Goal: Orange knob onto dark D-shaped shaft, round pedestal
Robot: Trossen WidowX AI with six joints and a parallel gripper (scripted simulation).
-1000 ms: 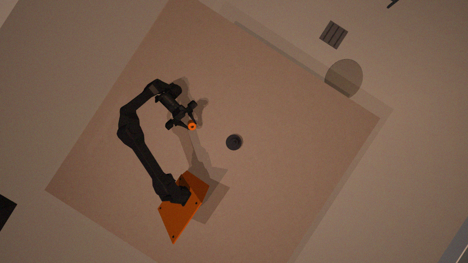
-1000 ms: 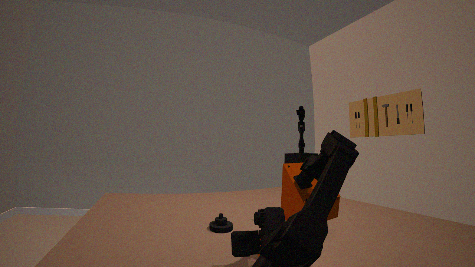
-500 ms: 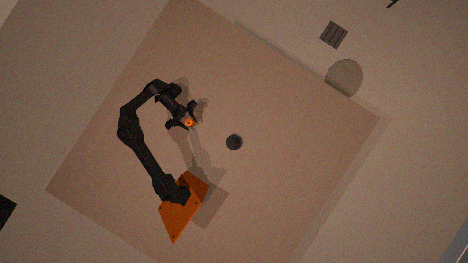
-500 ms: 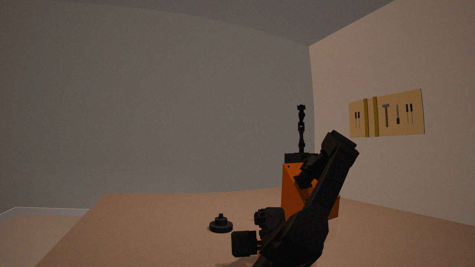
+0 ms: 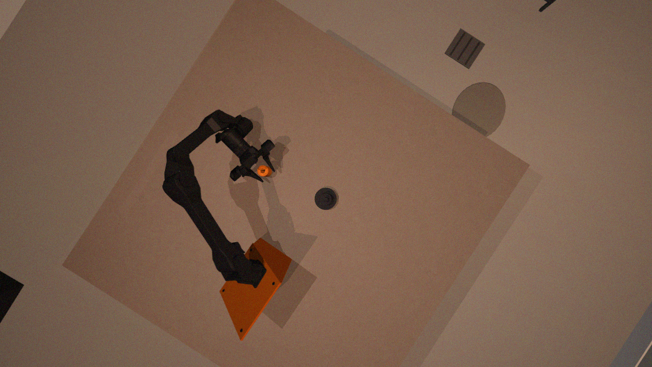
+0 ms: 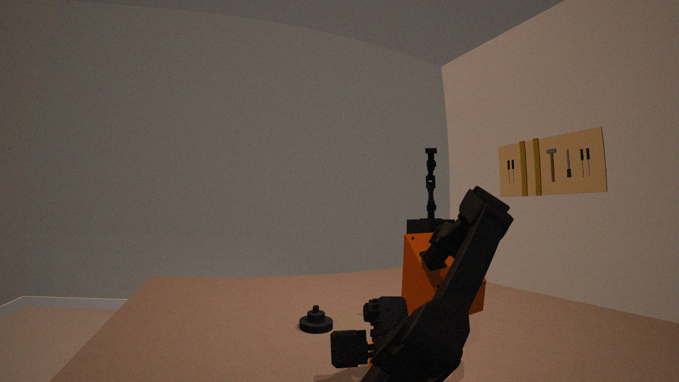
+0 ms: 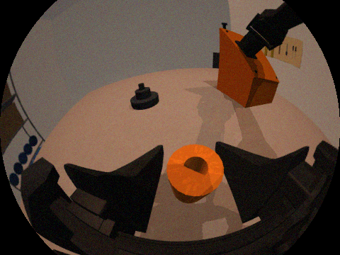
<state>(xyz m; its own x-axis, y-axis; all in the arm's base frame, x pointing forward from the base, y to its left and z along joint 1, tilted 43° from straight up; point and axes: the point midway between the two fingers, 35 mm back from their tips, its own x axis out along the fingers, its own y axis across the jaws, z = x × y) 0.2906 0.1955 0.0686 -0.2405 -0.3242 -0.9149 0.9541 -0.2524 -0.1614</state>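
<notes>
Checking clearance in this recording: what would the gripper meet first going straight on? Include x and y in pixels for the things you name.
Probably the orange knob [image 5: 259,172] [image 6: 371,343] [image 7: 184,182], between the open gripper's [image 5: 268,176] [image 6: 370,353] [image 7: 190,144] fingers; depth is unclear, so the tips might touch the table top [image 5: 387,182] [image 6: 213,332] [image 7: 106,124] first.

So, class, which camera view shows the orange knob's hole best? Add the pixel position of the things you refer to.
The wrist view: it looks into the flat-sided hole of the knob [image 5: 259,174] [image 6: 371,365] [image 7: 178,184]. The top view shows only a small ring; the exterior view, just orange slivers behind the arm.

One black arm, bent at its joints; one gripper [image 5: 269,176] [image 6: 370,354] [image 7: 190,147], fingers parted, at the wrist's end, pointing toward four o'clock in the top view; links dark throughout.
</notes>
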